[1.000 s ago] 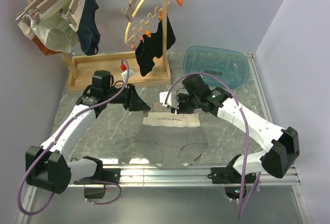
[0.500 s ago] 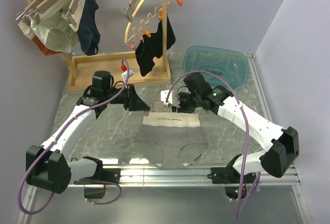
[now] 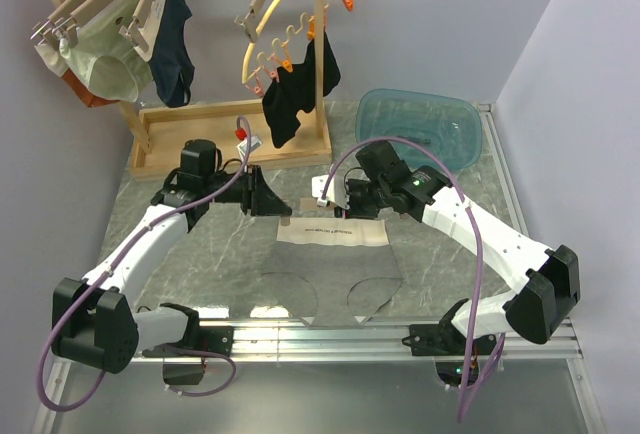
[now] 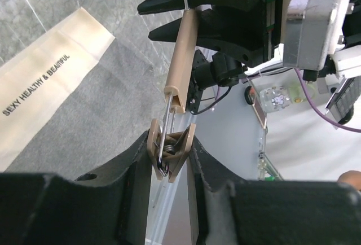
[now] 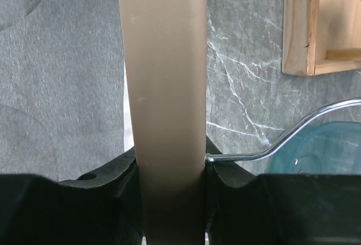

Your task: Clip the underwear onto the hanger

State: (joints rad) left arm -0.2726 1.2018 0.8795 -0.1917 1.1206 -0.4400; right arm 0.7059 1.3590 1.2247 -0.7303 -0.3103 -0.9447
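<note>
Underwear [image 3: 330, 272] lies flat on the table [image 3: 200, 244], waistband [image 3: 332, 232] toward 12 o'clock, long axis running 9 to 3. The left gripper [image 3: 281, 209] and right gripper [image 3: 338, 204] hover just beyond the waistband, the left one nearer its 9 o'clock end.

Left wrist view: the fingers [image 4: 132, 166] squeeze a clip [image 4: 171, 150] of the hanger [image 4: 181, 58]. The waistband lies toward 9 o'clock, apart from the clip, and reads "SEXY HEALTH & BEAUTIFUL".

Right wrist view: the fingers [image 5: 101, 200] clamp the hanger bar. Fabric lies at 9 o'clock, the wire hook [image 5: 265, 150] at 3.

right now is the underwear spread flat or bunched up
Spread flat: the underwear lies on the table with its waistband straight and the fabric below it smooth, with no folds.
</note>
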